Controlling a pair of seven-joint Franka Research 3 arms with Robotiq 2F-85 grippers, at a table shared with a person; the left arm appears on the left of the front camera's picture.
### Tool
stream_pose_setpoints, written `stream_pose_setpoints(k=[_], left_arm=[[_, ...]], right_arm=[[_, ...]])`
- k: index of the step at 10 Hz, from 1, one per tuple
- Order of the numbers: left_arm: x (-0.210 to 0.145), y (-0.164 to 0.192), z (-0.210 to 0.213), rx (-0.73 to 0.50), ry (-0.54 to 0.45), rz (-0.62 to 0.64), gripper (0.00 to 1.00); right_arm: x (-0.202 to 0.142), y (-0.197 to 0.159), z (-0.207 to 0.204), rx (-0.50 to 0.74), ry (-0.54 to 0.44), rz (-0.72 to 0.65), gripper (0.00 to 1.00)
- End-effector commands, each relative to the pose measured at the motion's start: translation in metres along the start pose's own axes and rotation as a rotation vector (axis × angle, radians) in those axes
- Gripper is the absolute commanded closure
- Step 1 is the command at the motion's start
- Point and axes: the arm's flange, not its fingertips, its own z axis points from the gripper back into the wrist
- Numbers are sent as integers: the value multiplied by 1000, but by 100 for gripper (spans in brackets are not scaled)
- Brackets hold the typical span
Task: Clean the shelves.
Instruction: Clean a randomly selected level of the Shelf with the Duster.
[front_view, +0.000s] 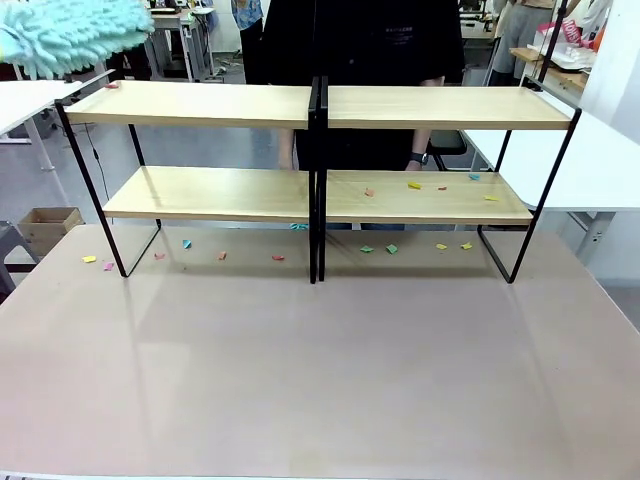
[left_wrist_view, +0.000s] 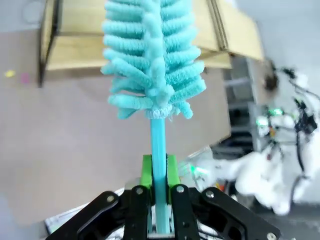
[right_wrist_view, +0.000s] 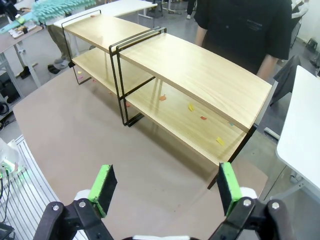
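Note:
The shelves (front_view: 210, 104) stand across the far half of the table, two wooden tiers on a black frame, also in the right wrist view as the shelves (right_wrist_view: 200, 75). Small coloured paper scraps (front_view: 414, 185) lie on the lower right board, and more scraps (front_view: 366, 248) lie on the table under the rack. My left gripper (left_wrist_view: 159, 172) is shut on the handle of a teal fluffy duster (left_wrist_view: 152, 65). The duster (front_view: 70, 35) hovers above the rack's top left corner. My right gripper (right_wrist_view: 166, 182) stands open, high above the table's right end, holding nothing.
A person in a black shirt (front_view: 380, 40) stands right behind the shelves. White tables (front_view: 25, 100) flank the rack on both sides. A cardboard box (front_view: 50, 225) sits on the floor at the left. The near half of the beige table (front_view: 320, 380) is bare.

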Motion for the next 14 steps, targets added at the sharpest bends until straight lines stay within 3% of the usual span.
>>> stream_pose_setpoints(k=[1,3,5,7,9,10,11,14], left_arm=[[-3,4,19,-173,117,-91,87],[-25,2,39,-294,231,-201,87],[-48,29,73,-421,279,-250,87],[-84,69,98,-385,291,-208,87],[-132,107,115,-248,293,-230,87],[-139,106,106,-124,231,-74,87],[-118,98,109,-322,296,-193,87],[-118,98,109,-322,296,-193,87]], right_arm=[[0,0,0,7,-4,2,0],[0,0,0,7,-4,2,0],[0,0,0,7,-4,2,0],[0,0,0,7,-4,2,0],[0,0,0,7,-4,2,0],[0,0,0,7,-4,2,0],[0,0,0,7,-4,2,0],[0,0,0,7,-4,2,0]])
